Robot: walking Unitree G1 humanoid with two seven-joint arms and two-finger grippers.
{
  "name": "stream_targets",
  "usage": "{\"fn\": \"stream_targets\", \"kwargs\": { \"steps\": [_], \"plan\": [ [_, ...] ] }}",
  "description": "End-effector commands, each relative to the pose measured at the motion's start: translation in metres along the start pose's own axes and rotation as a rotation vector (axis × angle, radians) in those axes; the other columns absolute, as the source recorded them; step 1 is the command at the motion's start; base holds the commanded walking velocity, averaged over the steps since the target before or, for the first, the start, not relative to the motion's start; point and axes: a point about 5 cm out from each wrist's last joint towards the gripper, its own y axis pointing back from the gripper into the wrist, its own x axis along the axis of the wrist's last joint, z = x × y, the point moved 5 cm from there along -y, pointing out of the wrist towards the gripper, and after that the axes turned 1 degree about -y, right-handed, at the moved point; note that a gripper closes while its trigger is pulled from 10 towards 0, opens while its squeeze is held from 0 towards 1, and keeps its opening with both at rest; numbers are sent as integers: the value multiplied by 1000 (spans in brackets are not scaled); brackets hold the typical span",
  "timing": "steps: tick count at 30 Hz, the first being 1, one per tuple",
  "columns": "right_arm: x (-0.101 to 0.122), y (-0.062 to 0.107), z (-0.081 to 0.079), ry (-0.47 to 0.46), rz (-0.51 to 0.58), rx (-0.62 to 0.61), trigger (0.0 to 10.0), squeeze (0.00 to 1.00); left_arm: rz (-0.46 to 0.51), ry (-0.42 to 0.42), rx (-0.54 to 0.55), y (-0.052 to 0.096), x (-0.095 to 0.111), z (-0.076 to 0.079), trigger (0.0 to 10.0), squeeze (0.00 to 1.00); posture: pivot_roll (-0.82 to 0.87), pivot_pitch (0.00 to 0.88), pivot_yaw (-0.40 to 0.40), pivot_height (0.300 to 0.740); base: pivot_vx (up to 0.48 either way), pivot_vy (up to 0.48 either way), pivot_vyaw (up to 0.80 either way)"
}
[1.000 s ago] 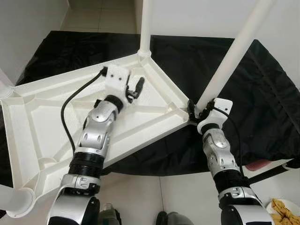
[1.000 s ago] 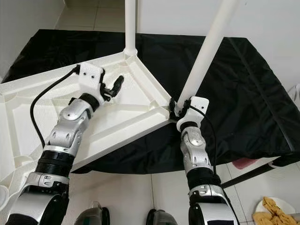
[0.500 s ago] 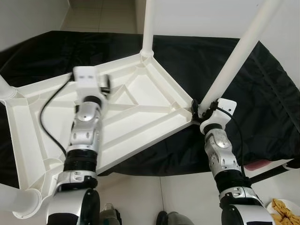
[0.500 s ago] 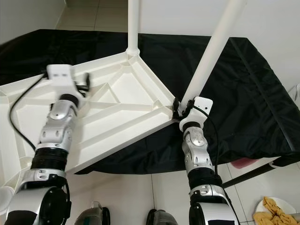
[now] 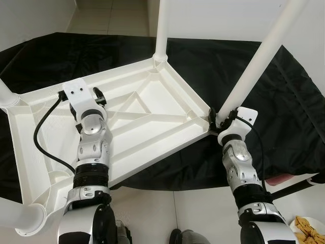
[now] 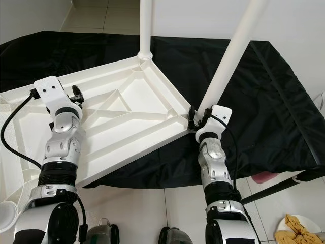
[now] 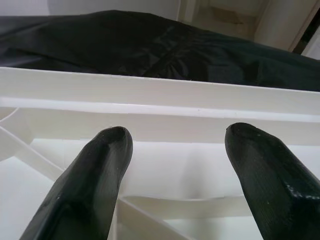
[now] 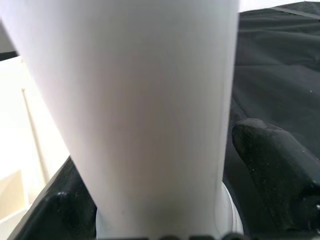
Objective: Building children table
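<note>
The white table top [image 5: 152, 109] lies upside down on a black cloth [image 5: 284, 101] over a raised table, with its ribs facing up. White legs already stand up from its corners.

On the left side, the left gripper [image 7: 172, 150] has swung away from the middle of the table top. A second ago it was reaching toward the far corner leg [image 5: 161, 30]. Now it points over the far rim of the table top, nearer the left corner. Its two black fingers [image 7: 95, 185] are spread wide apart and hold nothing. The rim sits just in front of them.

On the right side, the right gripper [image 5: 219, 119] has not moved. Its black fingers [image 8: 275, 170] sit on both sides of the bottom of a leg [image 5: 256, 61], right where it goes into the near right corner. It looks like it is holding that leg, which leans a little.

I think the left arm is going to press or hold the table top so it keeps still. Then the right arm could push the leaning leg straight into its hole.

A white round thing with a crumpled yellow cloth on it sits on the floor far to the right.
</note>
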Motion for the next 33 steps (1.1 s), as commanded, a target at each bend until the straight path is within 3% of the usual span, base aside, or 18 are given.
{"fn": "stream_targets", "kwargs": {
  "steps": [1, 6, 8, 9, 14, 20, 29, 33],
  "plan": [
    [-10, 7, 11, -4, -29, -15, 10000, 0, 42, -31, -195, 7, 5, 22, 10000, 0, 62, 89, -36, 740, 0, 0, 0],
    [-9, 9, 8, -8, -25, 19, 10000, 0, 76, -65, -248, 16, 7, 26, 10000, 0, 72, 87, -49, 740, 0, 0, 0],
    [-9, 10, 5, -3, -19, 41, 10000, 0, 104, -72, -244, 19, 11, 20, 10000, 0, 70, 85, -51, 740, 0, 0, 0],
    [-8, 11, 2, 2, -13, 60, 10000, 0, 97, -33, -259, 20, 10, 18, 10000, 0, 67, 84, -46, 740, 0, 0, 0],
    [-6, 13, -4, 11, 2, 99, 10000, 0, 88, -27, -260, 21, 7, 14, 10000, 0, 52, 83, -32, 740, 0, 0, 0],
    [6, 14, -6, 13, 54, 148, 10000, 0, 106, -164, -267, 22, 4, 11, 10000, 0, 43, 81, -22, 740, 0, 0, 0],
    [15, 11, -7, 21, 79, 195, 10000, 0, 99, -162, -349, 31, 6, 21, 10000, 0, 41, 81, -31, 740, 0, 0, 0],
    [23, 10, -16, 48, 105, 222, 10000, 0, 91, -173, -397, 43, 4, 30, 10000, 0, 39, 80, -37, 740, 0, 0, 0]
  ]
}}
